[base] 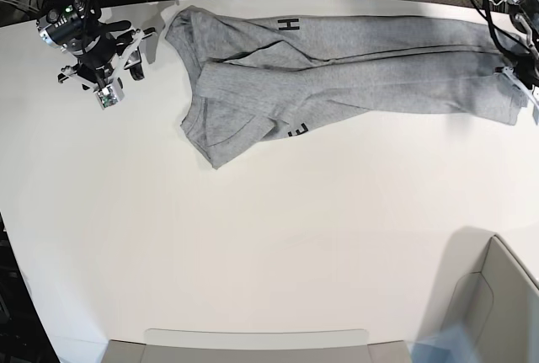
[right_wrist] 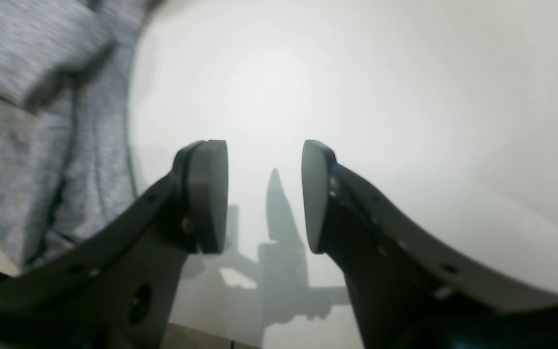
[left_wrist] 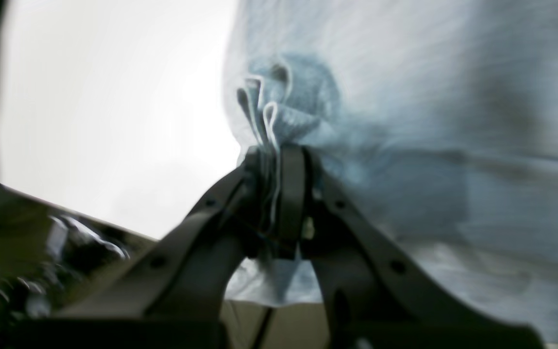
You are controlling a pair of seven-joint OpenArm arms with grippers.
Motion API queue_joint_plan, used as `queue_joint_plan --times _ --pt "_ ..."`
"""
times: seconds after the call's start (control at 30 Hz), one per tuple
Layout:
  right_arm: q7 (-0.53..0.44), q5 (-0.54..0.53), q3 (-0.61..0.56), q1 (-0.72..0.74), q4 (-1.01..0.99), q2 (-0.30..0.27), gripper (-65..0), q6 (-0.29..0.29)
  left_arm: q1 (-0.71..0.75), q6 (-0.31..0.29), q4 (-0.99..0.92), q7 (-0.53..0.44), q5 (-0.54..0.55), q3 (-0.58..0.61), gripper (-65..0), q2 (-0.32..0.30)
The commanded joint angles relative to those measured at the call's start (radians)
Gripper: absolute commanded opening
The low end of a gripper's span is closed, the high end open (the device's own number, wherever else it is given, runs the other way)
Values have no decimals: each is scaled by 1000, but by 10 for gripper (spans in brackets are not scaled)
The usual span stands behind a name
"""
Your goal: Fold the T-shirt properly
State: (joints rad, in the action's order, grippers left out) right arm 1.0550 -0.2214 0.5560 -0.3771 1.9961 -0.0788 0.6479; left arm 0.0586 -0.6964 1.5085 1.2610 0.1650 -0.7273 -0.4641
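Base view shows the heather-grey cotton T-shirt [base: 337, 77] stretched across the white tabletop [base: 253, 237] at twelve o'clock, its three-o'clock edge pinched by the left pincer [left_wrist: 276, 160], likely for folding, while the right pincer [right_wrist: 264, 194] hangs spread, empty.

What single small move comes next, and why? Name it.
Probably carry the pinched end of the T-shirt inward with the left gripper to fold it over. The right gripper is open and empty over bare table, while the left gripper already pinches bunched fabric at the far end, and the shirt lies twisted.
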Motion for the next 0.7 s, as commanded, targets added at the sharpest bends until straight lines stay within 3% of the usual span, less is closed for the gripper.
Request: queue_joint_plan --times 0.0,0.13,0.33,0.67 --pt "-17 -11 2 7 19 -9 -400 23 5 -2 51 9 6 4 -650 12" --pt "-17 -16 2 7 19 -8 -400 23 39 -2 225 27 5 56 -650 78" --pt "-17 -11 2 7 18 -8 -400 23 73 -2 449 135 5 99 -650 159" --pt "-17 -13 2 7 18 -8 -400 23 82 -2 521 135 5 208 -650 288"
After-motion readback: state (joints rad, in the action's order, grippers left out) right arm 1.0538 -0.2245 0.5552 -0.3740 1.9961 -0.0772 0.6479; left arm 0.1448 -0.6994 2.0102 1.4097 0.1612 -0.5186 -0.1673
